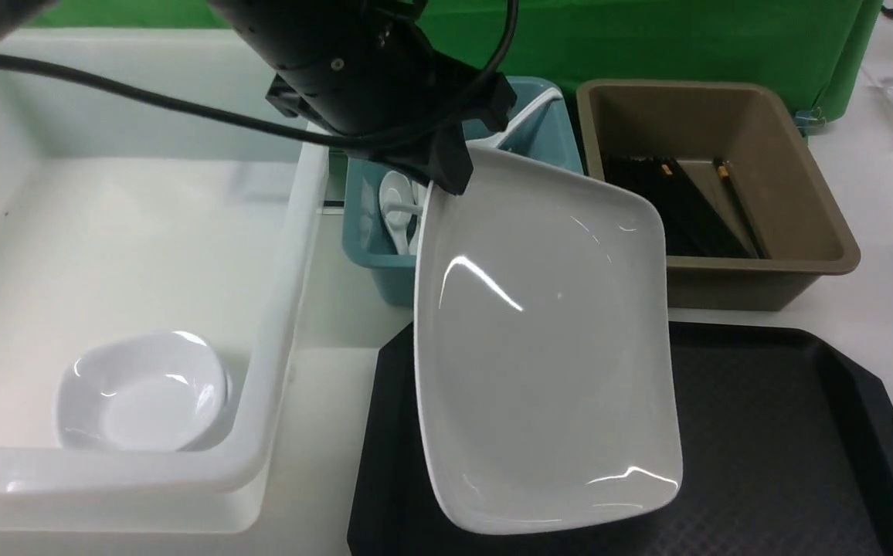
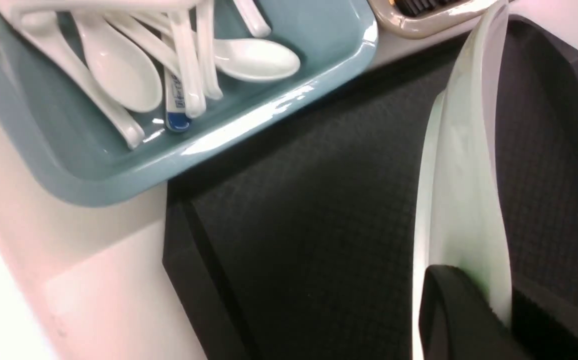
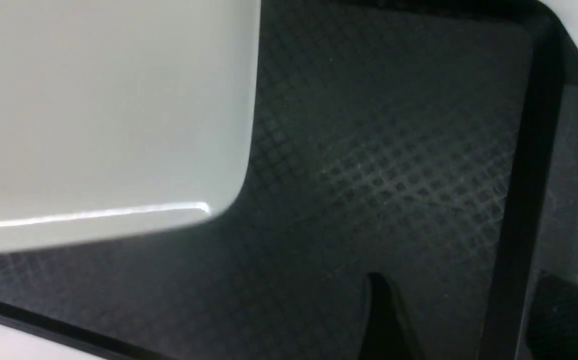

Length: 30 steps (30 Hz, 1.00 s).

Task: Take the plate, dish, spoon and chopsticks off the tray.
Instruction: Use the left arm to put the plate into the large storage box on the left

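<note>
My left gripper (image 1: 450,174) is shut on the far left corner of the large white plate (image 1: 547,347), which hangs tilted above the left part of the black tray (image 1: 786,432). In the left wrist view the plate (image 2: 461,175) shows edge-on, its rim pinched in the left gripper (image 2: 501,305). My right gripper (image 3: 464,300) stands open and holds nothing, high over the tray's (image 3: 394,150) right rim. A small white dish (image 1: 141,394) sits in the white tub. Several white spoons (image 2: 119,75) lie in the teal bin. Black chopsticks (image 1: 686,205) lie in the brown bin.
The big white tub (image 1: 284,255) stands left of the tray. The teal bin (image 1: 555,131) and the brown bin (image 1: 817,232) stand behind the tray, close to the raised plate. A green backdrop closes off the far side.
</note>
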{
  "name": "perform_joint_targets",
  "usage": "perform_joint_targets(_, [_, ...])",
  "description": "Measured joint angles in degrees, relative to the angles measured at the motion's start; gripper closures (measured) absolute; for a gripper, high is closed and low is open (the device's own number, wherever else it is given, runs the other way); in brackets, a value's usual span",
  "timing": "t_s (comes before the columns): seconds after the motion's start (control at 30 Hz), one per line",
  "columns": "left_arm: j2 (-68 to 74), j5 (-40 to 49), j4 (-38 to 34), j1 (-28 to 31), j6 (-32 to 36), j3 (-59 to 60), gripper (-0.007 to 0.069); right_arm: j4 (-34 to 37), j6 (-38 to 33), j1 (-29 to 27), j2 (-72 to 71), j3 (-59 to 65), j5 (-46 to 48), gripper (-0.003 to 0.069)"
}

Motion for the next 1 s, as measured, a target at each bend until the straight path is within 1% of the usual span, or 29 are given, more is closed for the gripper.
perform_joint_targets(0.2, [0.0, 0.1, 1.0, 0.1, 0.0, -0.1, 0.0597, 0.0, 0.0, 0.0, 0.0, 0.0, -0.1, 0.0244])
perform_joint_targets(0.33, [0.0, 1.9, 0.9, 1.9, 0.0, -2.5, 0.0597, 0.0, 0.0, 0.0, 0.0, 0.0, -0.1, 0.0244])
perform_joint_targets(0.5, [-0.1, 2.3, -1.5, 5.1, 0.6, -5.8, 0.0597, 0.0, 0.0, 0.0, 0.0, 0.0, -0.1, 0.0244])
perform_joint_targets(0.67, [-0.5, 3.4, -1.8, 6.2, 1.3, -5.8, 0.0597, 0.0, 0.0, 0.0, 0.0, 0.0, -0.2, 0.0244])
perform_joint_targets(0.87, [-1.0, 4.8, -2.7, 12.0, 1.5, -5.8, 0.0597, 0.0, 0.0, 0.0, 0.0, 0.0, -0.5, 0.0244])
perform_joint_targets(0.9, [-1.1, 4.8, -2.7, 12.2, 1.5, -5.8, 0.0597, 0.0, 0.0, 0.0, 0.0, 0.0, -0.5, 0.0244])
perform_joint_targets(1.0, [-2.0, 5.4, -2.8, 17.0, 2.2, -7.1, 0.0597, 0.0, 0.0, 0.0, 0.0, 0.0, -0.5, 0.0244])
